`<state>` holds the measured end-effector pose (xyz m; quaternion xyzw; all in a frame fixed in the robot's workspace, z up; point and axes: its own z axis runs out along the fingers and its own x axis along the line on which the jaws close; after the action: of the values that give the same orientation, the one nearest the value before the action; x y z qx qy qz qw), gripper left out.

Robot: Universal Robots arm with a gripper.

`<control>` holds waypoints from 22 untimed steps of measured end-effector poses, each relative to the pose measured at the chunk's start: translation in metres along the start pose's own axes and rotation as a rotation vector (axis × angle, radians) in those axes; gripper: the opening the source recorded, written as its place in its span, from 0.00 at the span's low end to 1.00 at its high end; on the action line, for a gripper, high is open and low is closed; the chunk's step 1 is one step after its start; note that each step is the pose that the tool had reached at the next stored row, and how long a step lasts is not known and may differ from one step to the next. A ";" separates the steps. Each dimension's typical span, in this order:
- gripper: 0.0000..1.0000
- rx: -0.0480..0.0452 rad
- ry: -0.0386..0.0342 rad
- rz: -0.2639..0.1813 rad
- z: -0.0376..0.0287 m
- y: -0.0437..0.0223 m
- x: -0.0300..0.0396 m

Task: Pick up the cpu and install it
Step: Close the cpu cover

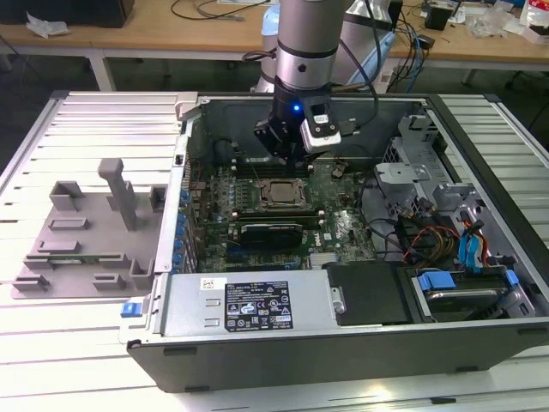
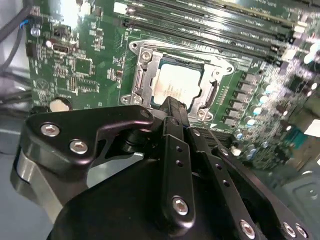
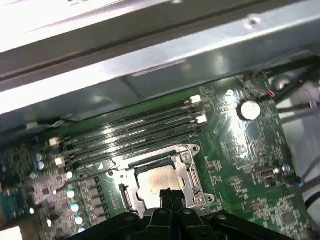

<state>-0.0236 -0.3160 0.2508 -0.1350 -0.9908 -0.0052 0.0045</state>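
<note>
The cpu (image 2: 176, 84) sits inside the socket frame (image 2: 141, 75) on the motherboard (image 2: 75, 65), so placement appears complete; whether it is latched cannot be determined. The arm stands vertical inside the open computer case (image 1: 480, 146). The gripper (image 2: 172, 104) points down just above the cpu, fingers together and empty.

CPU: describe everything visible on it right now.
The cpu is a flat square with a pale silver-grey metal top. It lies level inside the metal socket frame on the green motherboard, within the open computer case. The frame surrounds it on all sides. The gripper, fingers together, sits over one edge; contact cannot be told.
</note>
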 end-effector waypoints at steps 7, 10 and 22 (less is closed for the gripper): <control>0.11 0.0009 0.0008 -0.090 0.0000 0.0000 0.0000; 0.11 0.0012 0.0009 -0.107 0.0001 0.0001 0.0000; 0.11 0.0034 0.0027 -0.325 0.0073 -0.0081 0.0017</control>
<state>-0.0275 -0.3233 0.2434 0.0270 -0.9996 -0.0043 0.0052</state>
